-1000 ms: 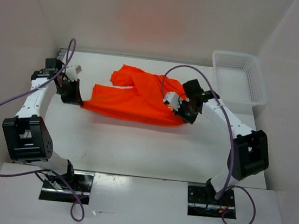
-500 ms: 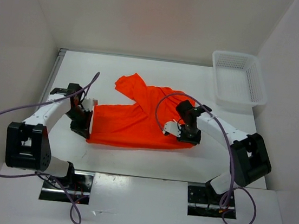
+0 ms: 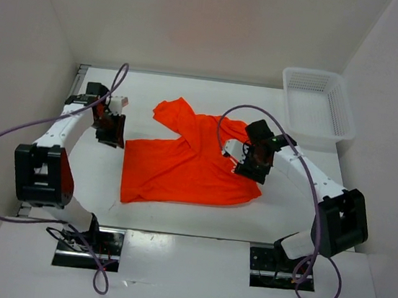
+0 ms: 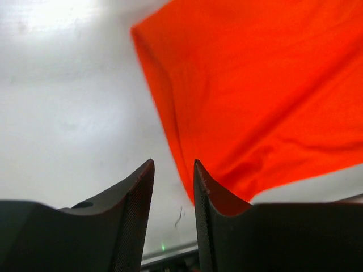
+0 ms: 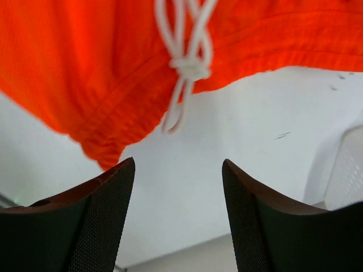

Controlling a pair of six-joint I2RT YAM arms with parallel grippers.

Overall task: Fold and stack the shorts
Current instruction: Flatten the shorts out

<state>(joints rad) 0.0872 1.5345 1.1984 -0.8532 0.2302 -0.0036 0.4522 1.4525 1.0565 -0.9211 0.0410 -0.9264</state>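
Left gripper (image 4: pixel 173 165): the fingers (image 4: pixel 133 215) are held at a narrow gap; nothing is gripped.
Right gripper (image 5: pixel 178 164): the fingers (image 5: pixel 102 215) are spread wide; nothing is gripped.
Left gripper position: set at centre left of the top view, just beside the fabric's upper left corner and apart from it.
Right gripper position: set right of centre, over the waistband (image 5: pixel 272 45); the drawstring (image 5: pixel 186 62) is seen just beyond the fingertips.
Shorts (image 3: pixel 182 165): laid unfolded on the table (image 3: pixel 176 215) at frame centre, one leg thrown toward upper centre.
Long axis: run left to right, hems at left, waistband at right.
Bearing: the fabric is found rightward of the left gripper and leftward of the right gripper; the right is judged nearer.
Basket (image 3: pixel 317 105): placed upper right, well apart.
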